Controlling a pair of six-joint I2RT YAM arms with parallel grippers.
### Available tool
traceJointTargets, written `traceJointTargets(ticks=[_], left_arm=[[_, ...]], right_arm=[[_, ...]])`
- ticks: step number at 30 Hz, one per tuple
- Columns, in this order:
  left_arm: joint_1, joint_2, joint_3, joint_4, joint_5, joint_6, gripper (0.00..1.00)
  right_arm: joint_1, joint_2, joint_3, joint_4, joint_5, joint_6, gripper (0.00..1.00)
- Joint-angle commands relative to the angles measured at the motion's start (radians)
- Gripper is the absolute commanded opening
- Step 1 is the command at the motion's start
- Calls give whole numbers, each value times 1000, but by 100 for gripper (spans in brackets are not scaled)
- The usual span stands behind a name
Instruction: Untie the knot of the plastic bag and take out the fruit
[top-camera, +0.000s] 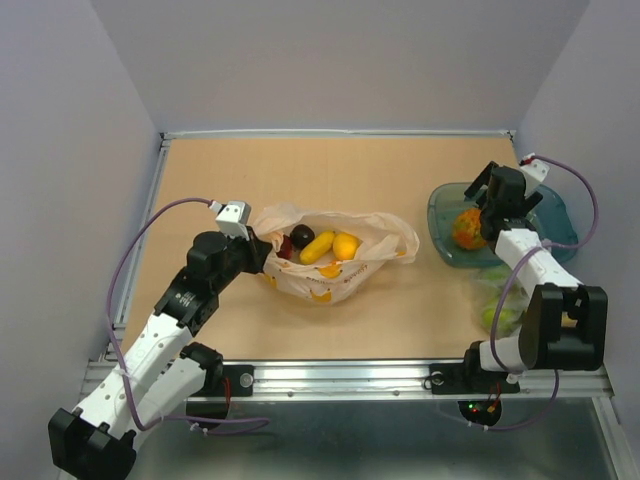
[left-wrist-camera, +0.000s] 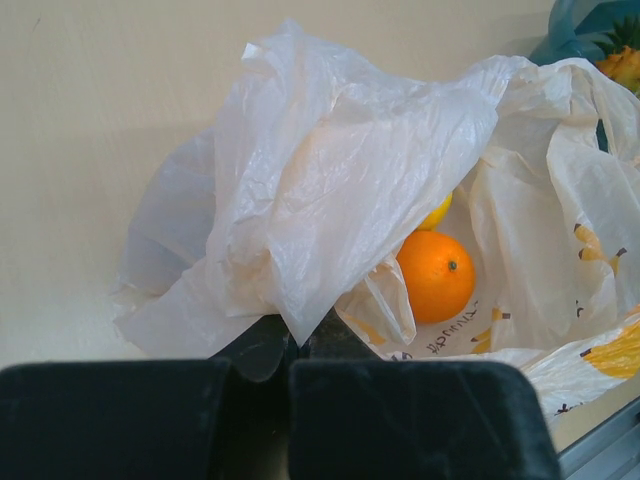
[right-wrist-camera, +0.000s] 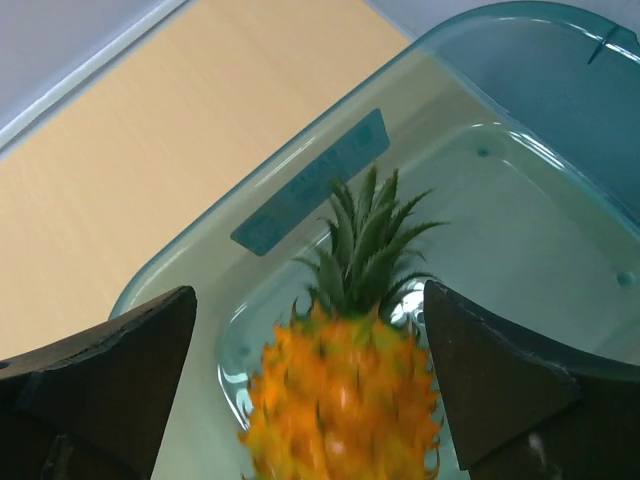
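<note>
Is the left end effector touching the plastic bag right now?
Touching. The left wrist view shows a fold of the plastic bag running down into the left end effector, which is clamped shut on it.

I can read nothing for certain from here: a line of dark print (left-wrist-camera: 455, 335) on the plastic bag (left-wrist-camera: 540, 230) below the orange (left-wrist-camera: 435, 275), and a label (right-wrist-camera: 310, 183) on the teal tray (right-wrist-camera: 500, 70), are both too blurred.
</note>
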Motion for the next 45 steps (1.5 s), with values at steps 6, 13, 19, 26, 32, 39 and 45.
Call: traceJointTargets(ticks=[6, 13, 19, 26, 32, 39, 45], left_arm=[[0, 5, -7, 58, 3, 13, 0], [-1, 34, -8, 52, 8, -7, 0], [-1, 40, -19, 44, 20, -95, 0], [-1, 65, -50, 20, 26, -220, 0], [-4, 82, -68, -11, 25, -295, 0], [-9, 80, -131, 32, 68, -352, 0], [-27, 108, -131, 34, 60, -344, 0]], right_arm=[[58, -148, 137, -199, -188, -106, 100], [459, -241, 198, -310, -242, -114, 98], [831, -178, 216, -309, -128, -45, 94], [1188, 27, 76, -261, 27, 19, 85], [1268, 40, -144, -262, 122, 191, 63], [1272, -23, -227, -261, 156, 196, 48], [1272, -66, -69, -253, 110, 55, 66]])
